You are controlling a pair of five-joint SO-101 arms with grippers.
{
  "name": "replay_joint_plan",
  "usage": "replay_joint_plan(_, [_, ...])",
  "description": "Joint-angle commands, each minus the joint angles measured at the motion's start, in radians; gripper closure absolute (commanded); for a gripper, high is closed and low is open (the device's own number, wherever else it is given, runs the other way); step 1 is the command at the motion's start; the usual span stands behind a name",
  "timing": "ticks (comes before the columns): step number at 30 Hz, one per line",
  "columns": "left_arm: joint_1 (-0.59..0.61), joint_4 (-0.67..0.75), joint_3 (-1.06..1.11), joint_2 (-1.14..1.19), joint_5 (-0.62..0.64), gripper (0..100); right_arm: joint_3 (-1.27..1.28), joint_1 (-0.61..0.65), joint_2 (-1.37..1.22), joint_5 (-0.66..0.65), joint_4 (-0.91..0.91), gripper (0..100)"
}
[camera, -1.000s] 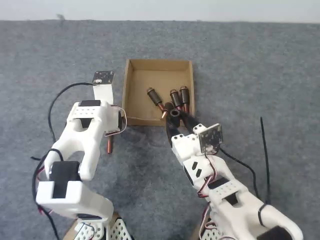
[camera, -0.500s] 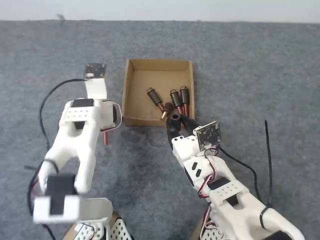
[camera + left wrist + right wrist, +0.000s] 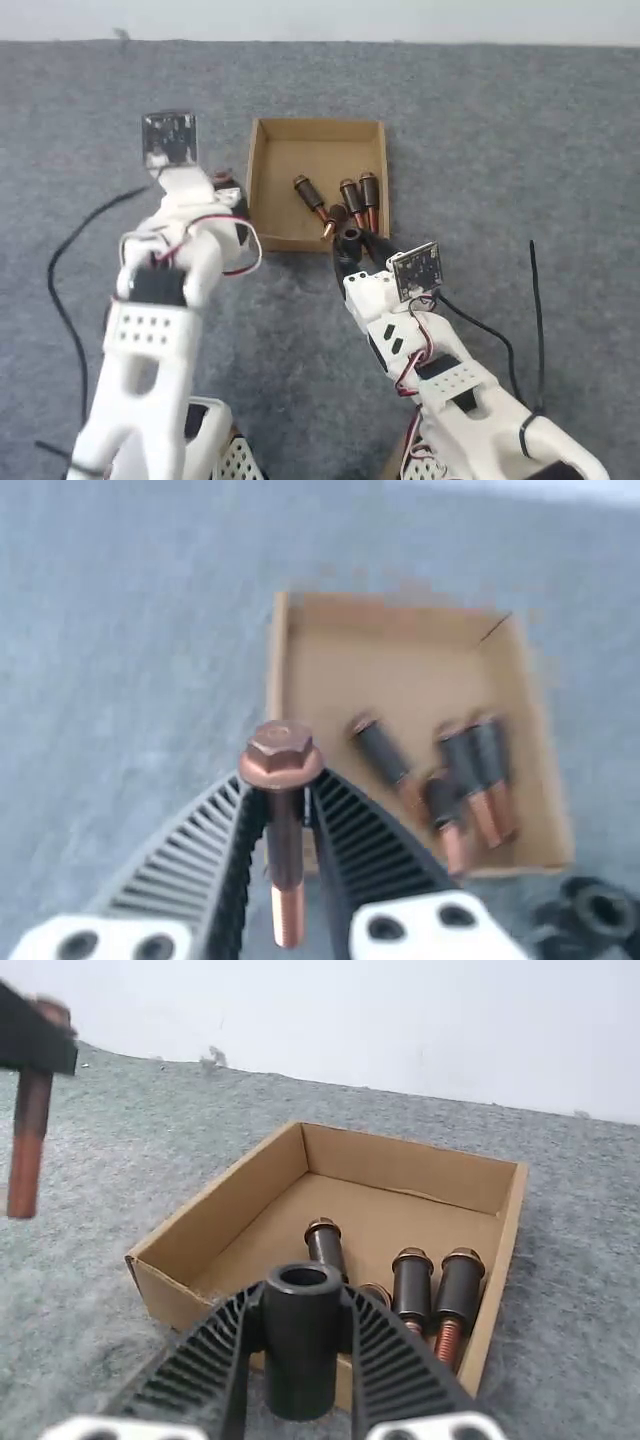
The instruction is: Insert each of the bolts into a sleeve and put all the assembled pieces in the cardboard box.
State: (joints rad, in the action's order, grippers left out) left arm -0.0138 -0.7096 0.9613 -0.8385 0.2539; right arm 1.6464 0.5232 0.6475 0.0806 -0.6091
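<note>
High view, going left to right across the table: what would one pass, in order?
Left arm → cardboard box → black cable. The right arm and its sleeve overlap the box, so they are left out.

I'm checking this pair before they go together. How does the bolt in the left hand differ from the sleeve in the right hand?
The bolt in the left hand is copper-coloured; the sleeve in the right hand is black. The bolt is slim with a hex head on top; the sleeve is thicker, with an open bore on top. Both stand upright, each clamped in its hand, not yet joined.
</note>
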Motion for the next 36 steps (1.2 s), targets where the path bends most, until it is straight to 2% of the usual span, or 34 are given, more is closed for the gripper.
replay_joint_plan(1, [-0.026, 0.15, 0.068, -0.176, 0.008, 99, 0.02, -0.004, 0.041, 0.012, 0.001, 99.2])
replay_joint_plan(6, [-0.078, 0.315, 0.228, -0.361, 0.006, 99, 0.02, -0.001, 0.039, 0.012, 0.001, 99.2])
replay_joint_plan(9, [-0.149, 0.394, 0.28, -0.436, 0.006, 99, 0.02, 0.001, 0.039, 0.012, 0.001, 99.2])
replay_joint_plan(15, [-0.321, 0.351, 0.249, -0.456, 0.009, 99, 0.02, 0.001, 0.039, 0.011, -0.002, 99.2])
replay_joint_plan(20, [-0.407, 0.344, 0.222, -0.453, 0.012, 99, 0.02, 0.001, 0.038, 0.008, -0.002, 99.2])
replay_joint_plan(23, [-0.427, 0.347, 0.197, -0.387, 0.012, 99, 0.02, 0.001, 0.038, 0.008, -0.002, 99.2])
replay_joint_plan(29, [-0.436, 0.347, 0.022, -0.11, 0.012, 99, 0.018, 0.001, 0.038, 0.008, -0.002, 99.2])
replay_joint_plan(36, [-0.497, 0.347, -0.016, -0.066, 0.012, 99, 0.018, -0.002, 0.038, 0.008, -0.004, 99.2])
